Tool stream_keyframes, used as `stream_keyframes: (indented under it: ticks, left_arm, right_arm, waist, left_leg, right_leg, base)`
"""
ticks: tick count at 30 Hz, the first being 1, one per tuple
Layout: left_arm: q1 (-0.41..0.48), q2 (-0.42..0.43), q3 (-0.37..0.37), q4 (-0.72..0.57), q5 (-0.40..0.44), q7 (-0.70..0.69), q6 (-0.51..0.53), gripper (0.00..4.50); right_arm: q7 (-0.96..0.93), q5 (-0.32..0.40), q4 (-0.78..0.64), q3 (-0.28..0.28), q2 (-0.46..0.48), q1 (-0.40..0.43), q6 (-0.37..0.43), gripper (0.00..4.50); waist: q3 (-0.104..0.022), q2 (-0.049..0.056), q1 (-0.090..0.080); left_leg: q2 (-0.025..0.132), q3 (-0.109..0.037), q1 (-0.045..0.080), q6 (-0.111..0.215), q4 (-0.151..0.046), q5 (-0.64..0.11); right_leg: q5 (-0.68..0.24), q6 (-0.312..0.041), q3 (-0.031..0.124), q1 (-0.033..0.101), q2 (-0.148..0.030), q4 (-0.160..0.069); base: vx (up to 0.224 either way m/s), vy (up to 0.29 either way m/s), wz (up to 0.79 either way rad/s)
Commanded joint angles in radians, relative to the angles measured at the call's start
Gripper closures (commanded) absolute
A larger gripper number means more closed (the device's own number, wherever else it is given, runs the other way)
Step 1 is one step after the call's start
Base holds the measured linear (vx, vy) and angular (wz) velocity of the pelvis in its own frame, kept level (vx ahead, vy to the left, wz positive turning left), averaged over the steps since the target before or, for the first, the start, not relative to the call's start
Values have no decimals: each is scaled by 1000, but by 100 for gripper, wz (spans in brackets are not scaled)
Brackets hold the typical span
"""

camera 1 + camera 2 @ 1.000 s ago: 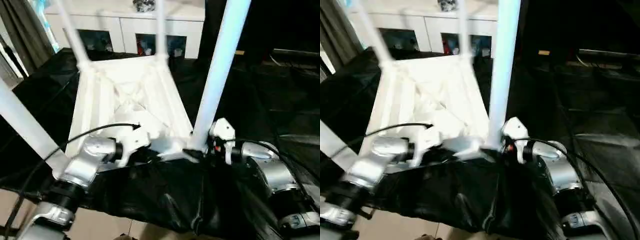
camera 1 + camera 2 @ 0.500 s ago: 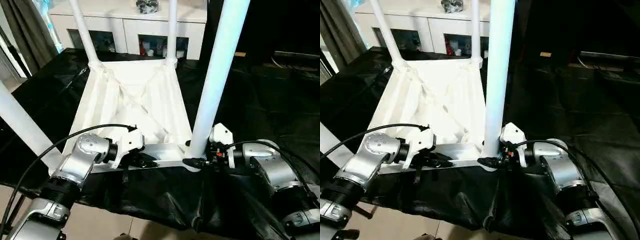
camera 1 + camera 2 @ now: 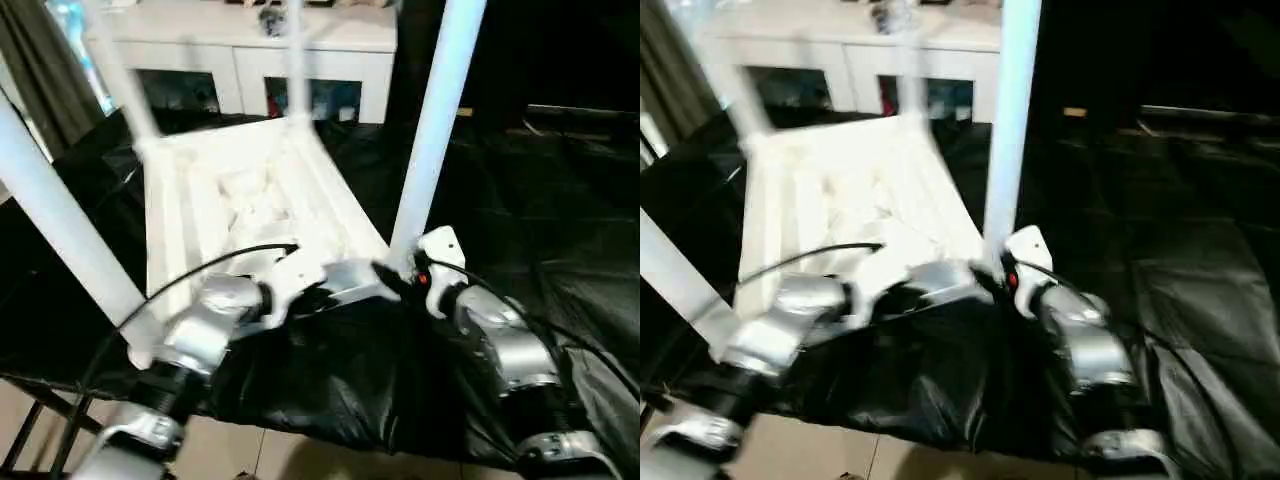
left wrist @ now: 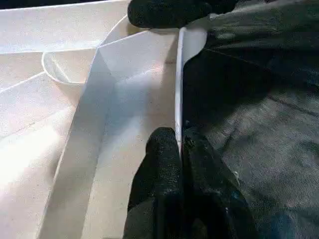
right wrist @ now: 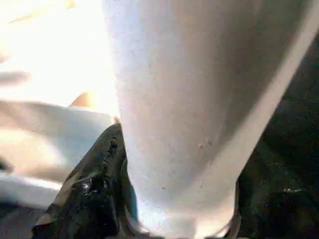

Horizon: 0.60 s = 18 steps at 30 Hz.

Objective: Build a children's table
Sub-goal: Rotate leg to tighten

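Note:
The children's table lies upside down on black cloth. Its white ribbed tabletop [image 3: 240,180] faces up with legs standing in the corner sockets. My left gripper [image 3: 318,296] is shut on the tabletop's thin near rim [image 4: 178,99], one black finger on each side of it. My right gripper [image 3: 395,278] is closed around the flared base of the near right leg [image 3: 435,130]. That leg [image 5: 189,99] runs between the black fingers [image 5: 94,184] in the right wrist view. The near left leg [image 3: 60,220] and two far legs [image 3: 125,80] also stand upright.
A black cloth [image 3: 340,370] covers the work surface and hangs over its near edge. A white glass-door cabinet [image 3: 240,60] stands behind the table. Pale floor [image 3: 230,455] shows below the cloth's edge.
The whole table has swung round, turned by my hands. Both grippers keep their holds on the rim and the near right leg. The near edge and both hands now sit higher in view.

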Motion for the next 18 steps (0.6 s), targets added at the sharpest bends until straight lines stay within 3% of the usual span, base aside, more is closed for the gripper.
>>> stream_keyframes:
  ticks: [1, 3, 6, 8, 10, 11, 14, 15, 18]
  left_arm:
    - [-19, -89, -40, 2, -5, 101, -5, 450]
    - [-21, -94, -45, 2, -2, 100, -6, 450]
    - [-20, -88, -42, -7, 6, 98, -2, 450]
    - [-16, -77, -41, -16, 5, 86, -1, 450]
    - [-1, -36, -47, -31, -6, 24, -22, 450]
    - [3, -18, -47, -32, -11, -4, -34, 450]
    - [2, 28, -40, -16, -29, -74, -69, 450]
    - [0, 44, -37, -9, -34, -97, -83, 450]
    - [-6, 77, -29, 7, -48, -146, -109, 450]
  right_arm:
    - [70, 20, 12, 136, 125, 4, 14, 186]
    - [65, 18, 6, 140, 137, 1, 5, 186]
    - [84, 45, -24, 111, 152, 5, 23, 114]
    - [98, 56, -37, 104, 140, 9, 29, 111]
    - [142, 45, -60, 120, 76, 17, 4, 106]
    - [170, 44, -65, 126, 48, 20, -10, 72]
    - [283, 55, -66, 131, -26, 19, -40, 72]
    - [326, 56, -65, 136, -54, 19, -52, 72]
    - [425, 59, -67, 146, -109, 17, -64, 72]
  waist:
    - [-41, -9, -7]
    - [-41, -7, -6]
    - [-41, -9, -6]
    - [-42, -9, -4]
    - [-45, -12, 1]
    - [-46, -15, 1]
    - [-48, -15, 4]
    - [-51, -19, 5]
    - [-53, -17, 8]
  left_leg:
    - [30, -36, 19, -11, -83, -448]
    - [32, -35, 18, -10, -86, -448]
    - [32, -33, 18, -5, -87, -452]
    - [32, -31, 18, -2, -87, -444]
    - [36, -29, 15, 4, -86, -418]
    - [36, -28, 14, 7, -86, -403]
    - [36, -23, 8, 20, -83, -356]
    - [35, -22, 4, 32, -81, -335]
    - [37, -18, 4, 50, -76, -295]
  right_leg:
    - [-608, -83, 24, 17, -51, -110]
    - [-566, -93, 26, 14, -50, -109]
    - [-544, -108, 31, 13, -50, -106]
    - [-530, -113, 33, 13, -51, -104]
    - [-492, -121, 36, 17, -52, -99]
    - [-473, -127, 37, 17, -52, -98]
    - [-391, -161, 40, 23, -51, -86]
    - [-363, -168, 39, 31, -51, -81]
    - [-327, -190, 40, 31, -52, -77]
  base:
    - [0, 0, 0]
    - [0, 0, 0]
    - [0, 0, 0]
    - [0, 0, 0]
    - [0, 0, 0]
    - [0, 0, 0]
    - [0, 0, 0]
    - [0, 0, 0]
    - [0, 0, 0]
